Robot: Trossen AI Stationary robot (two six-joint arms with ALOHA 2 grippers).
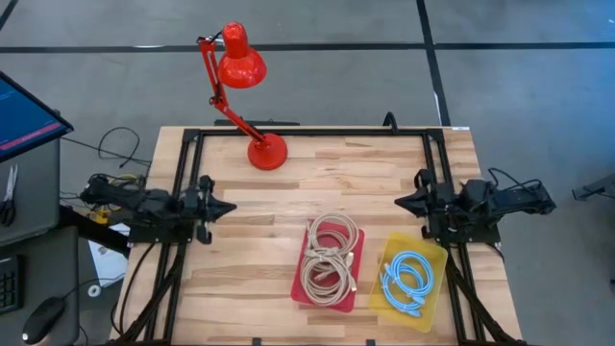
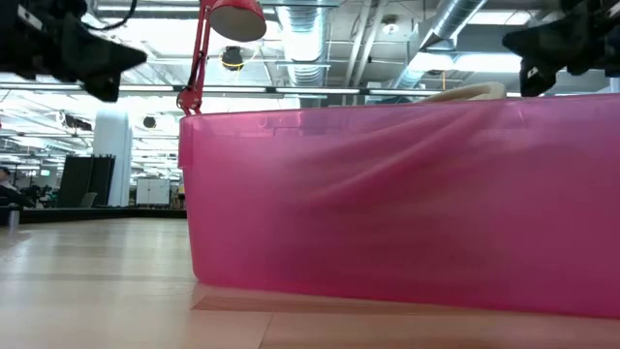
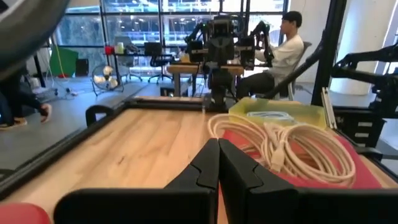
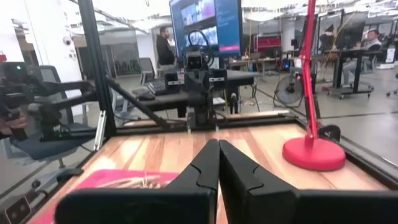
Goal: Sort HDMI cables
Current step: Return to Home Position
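The beige HDMI cables [image 1: 330, 258] lie coiled in a pile in a pink tray [image 1: 300, 281] near the table's near edge; the left wrist view shows them too [image 3: 292, 146]. The light blue cables [image 1: 406, 281] lie coiled in a yellow tray [image 1: 434, 258] to the right of it. My left gripper [image 1: 231, 207] hangs shut above the table's left side, pointing toward the middle. My right gripper [image 1: 400, 202] hangs shut above the right side, facing it. Both are apart from the trays. In the low view the pink tray's wall [image 2: 407, 204] fills the picture, with one beige loop [image 2: 465, 92] over its rim.
A red desk lamp stands by its round base [image 1: 267, 152] on the far middle of the table, its head [image 1: 239, 60] reaching beyond the far edge. A black frame [image 1: 307, 133] runs around the table. Bare wood lies between the grippers. A person sits at a desk [image 3: 283, 50] beyond the table.
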